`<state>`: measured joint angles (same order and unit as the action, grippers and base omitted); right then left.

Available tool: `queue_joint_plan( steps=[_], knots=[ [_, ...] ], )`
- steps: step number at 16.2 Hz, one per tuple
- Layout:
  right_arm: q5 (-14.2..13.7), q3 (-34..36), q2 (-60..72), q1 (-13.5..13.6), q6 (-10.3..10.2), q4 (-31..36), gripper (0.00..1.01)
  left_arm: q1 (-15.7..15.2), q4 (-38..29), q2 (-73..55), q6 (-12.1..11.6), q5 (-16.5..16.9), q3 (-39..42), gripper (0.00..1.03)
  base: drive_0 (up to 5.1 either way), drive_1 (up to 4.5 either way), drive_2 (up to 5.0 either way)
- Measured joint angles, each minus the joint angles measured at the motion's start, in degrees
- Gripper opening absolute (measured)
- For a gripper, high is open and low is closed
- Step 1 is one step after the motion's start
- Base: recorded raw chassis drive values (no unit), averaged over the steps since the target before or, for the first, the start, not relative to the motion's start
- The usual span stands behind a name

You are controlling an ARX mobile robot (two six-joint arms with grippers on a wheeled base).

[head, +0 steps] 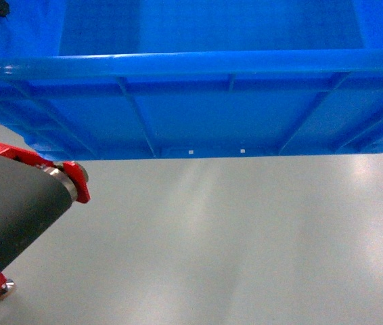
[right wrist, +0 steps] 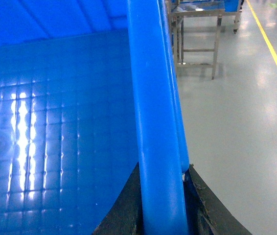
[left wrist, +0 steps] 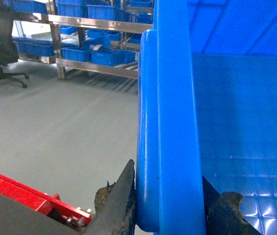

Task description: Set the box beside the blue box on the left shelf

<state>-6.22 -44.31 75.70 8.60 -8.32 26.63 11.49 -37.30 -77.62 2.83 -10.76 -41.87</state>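
Head view is filled across its upper half by the box (head: pixel 191 101), a bright blue crate held off the grey floor (head: pixel 232 244) with its near rim running edge to edge and its ribbed outer side facing the camera; both ends of the box are cut off by the frame, and the box hides whatever lies beyond it. Below the box the floor lies bare and open toward the lower right, while a dark grey cylinder with a red bracket (head: pixel 76 179) sits under the box's lower left corner. In the left wrist view the left gripper (left wrist: pixel 170 205) is clamped on the box's thick rim, one dark finger (left wrist: pixel 121 200) pressed to the outer lip and the other against the smooth inner wall, jaws only as far apart as the rim is thick. Beyond the box on that side stand metal racks (left wrist: pixel 92 22) loaded with other blue crates, well apart across open floor, and an office chair (left wrist: pixel 1 58) stands beside them; whether any of these is the left shelf is hard to make out. In the right wrist view the right gripper (right wrist: pixel 163 205) grips the opposite rim the same way, with a yellow floor line (right wrist: pixel 273 51) outside the box.
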Motion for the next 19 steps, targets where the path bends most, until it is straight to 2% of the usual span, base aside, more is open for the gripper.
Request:
queue_joint_plan(
  steps=[15,19],
  knots=[
    [-0.02,0.00,0.00,0.00,-0.04,0.00,0.14,0.00,0.00,0.00,0.02,0.00,0.00,0.20,-1.5,-1.47,-1.5],
    [-0.15,0.00,-0.44,0.00,-0.11,-0.02,0.13,0.11,-0.33,0.11,0.17,0.00,0.00,0.20,-0.2,4.13,-4.5]
  ],
)
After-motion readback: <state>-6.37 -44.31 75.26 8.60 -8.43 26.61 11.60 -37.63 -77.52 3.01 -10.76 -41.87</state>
